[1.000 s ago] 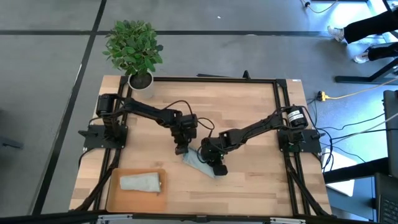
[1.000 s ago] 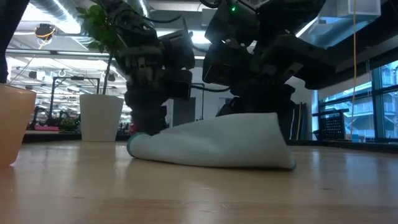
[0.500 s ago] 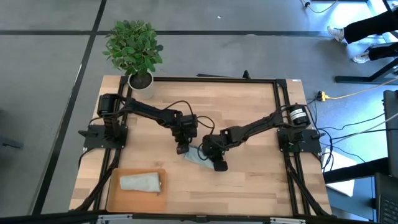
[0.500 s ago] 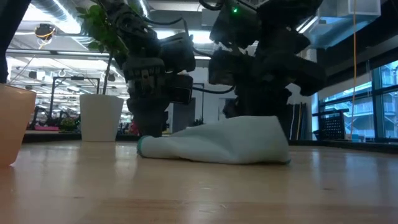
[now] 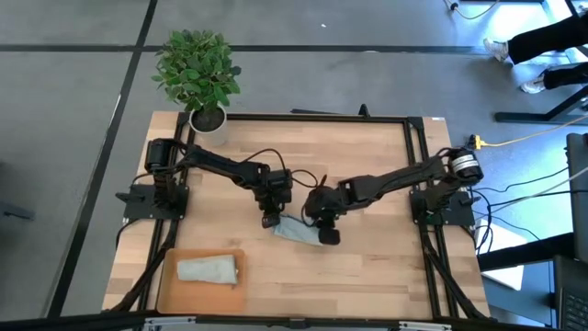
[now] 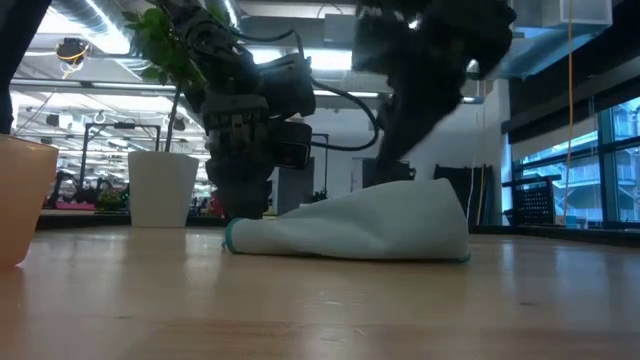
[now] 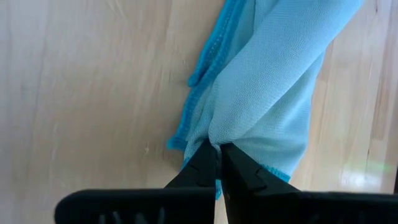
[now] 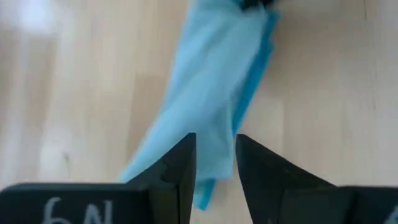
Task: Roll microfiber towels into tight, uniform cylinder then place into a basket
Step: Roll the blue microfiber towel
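**Blue towel pinched at its left end, lying between my two grippers**

My left gripper (image 7: 217, 163) is closed on a gathered corner of the light blue microfiber towel (image 5: 299, 231), at the towel's left end just below centre of the high view. My right gripper (image 8: 214, 163) is raised above the opposite, right end, its fingers partly apart and holding nothing. The towel's long axis runs from my left gripper rightward and slightly down toward my right one, loosely bunched and not yet a tight cylinder. My left gripper is nearer to it. The grey-green towel (image 5: 209, 268) already lies rolled in the basket (image 5: 171, 290), lower left on the counter (image 5: 367, 165), well apart from the blue one.
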Robot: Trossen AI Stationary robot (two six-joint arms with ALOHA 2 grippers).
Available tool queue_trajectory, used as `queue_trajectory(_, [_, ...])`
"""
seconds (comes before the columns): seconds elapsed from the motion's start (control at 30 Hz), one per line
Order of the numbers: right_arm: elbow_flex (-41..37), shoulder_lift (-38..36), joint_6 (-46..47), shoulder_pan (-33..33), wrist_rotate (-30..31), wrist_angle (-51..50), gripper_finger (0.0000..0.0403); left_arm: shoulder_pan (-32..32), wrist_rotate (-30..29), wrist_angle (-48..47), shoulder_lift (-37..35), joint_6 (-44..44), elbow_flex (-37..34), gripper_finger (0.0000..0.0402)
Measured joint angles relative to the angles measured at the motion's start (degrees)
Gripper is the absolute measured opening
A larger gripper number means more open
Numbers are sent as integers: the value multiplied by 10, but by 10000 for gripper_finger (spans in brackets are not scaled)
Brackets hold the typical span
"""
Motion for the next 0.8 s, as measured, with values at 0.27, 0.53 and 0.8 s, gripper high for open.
queue_trajectory(0.27, [-13, 31, -3, 26, -53, 128, 115, 0, -2, 4, 0, -3, 0, 0])
queue_trajectory(0.53, [-55, 77, 15, 24, -16, 210, 115, 0, 0, 4, 1, -3, 0, 0])
queue_trajectory(0.8, [-99, 77, 45, 15, -17, 231, 115, -1, 0, 5, 1, 14, 0, 0])
